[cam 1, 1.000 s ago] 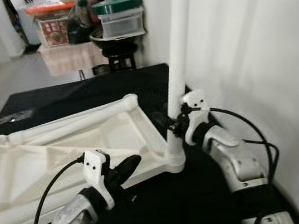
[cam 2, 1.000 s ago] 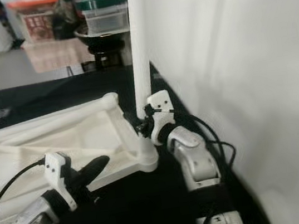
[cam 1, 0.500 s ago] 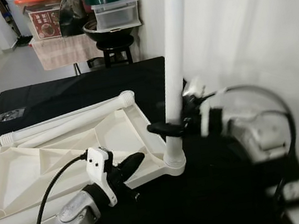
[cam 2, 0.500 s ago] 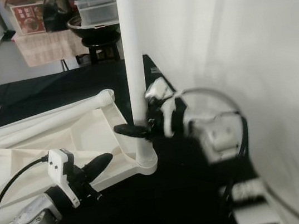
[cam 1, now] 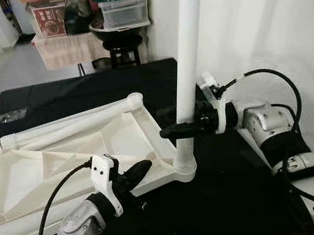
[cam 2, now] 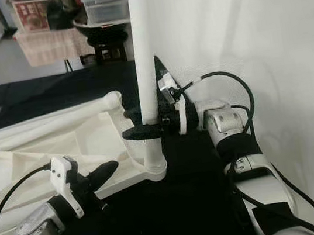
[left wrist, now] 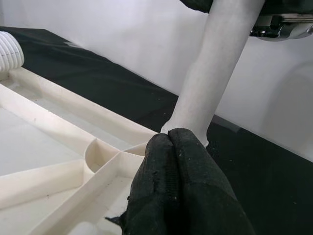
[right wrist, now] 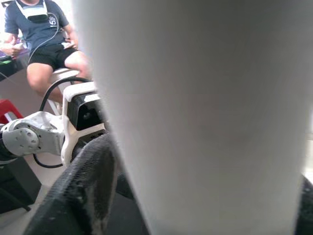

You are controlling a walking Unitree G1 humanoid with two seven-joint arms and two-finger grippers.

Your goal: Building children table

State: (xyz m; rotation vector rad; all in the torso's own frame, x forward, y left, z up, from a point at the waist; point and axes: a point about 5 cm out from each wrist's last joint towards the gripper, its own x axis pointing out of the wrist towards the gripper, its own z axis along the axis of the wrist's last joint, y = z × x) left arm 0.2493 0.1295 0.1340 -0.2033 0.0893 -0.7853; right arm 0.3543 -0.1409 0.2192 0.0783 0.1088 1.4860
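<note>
- White table leg stands upright in the corner socket of the upturned white tabletop; its long axis runs near vertical, leaning a touch toward the wall at the top.
- Right tool comes at the leg from the robot's right, fingers level, clamped round the leg low down, a little above the socket collar. Right wrist view: one black finger hugs the pale leg, which is pressed up to the lens.
- Right arm is plainly the nearer one to the leg; judgement: any seating or twisting of the leg into its socket falls to it, working about the vertical axis.
- Left tool lies at the tabletop's near edge, just beside the same corner, fingers together and holding nothing; left wrist view has the closed tips pointing at the foot of the leg.
- Second leg lies flat along the tabletop's far rim, ribbed screw end near the standing leg.
- Materials: matt white moulded plastic, tabletop underside ribbed into shallow compartments; legs smooth round tubes. Everything rests on a black cloth-like mat on a table.
- Behind: stool with a bowl and lidded boxes. A seated person is visible in the right wrist view.
</note>
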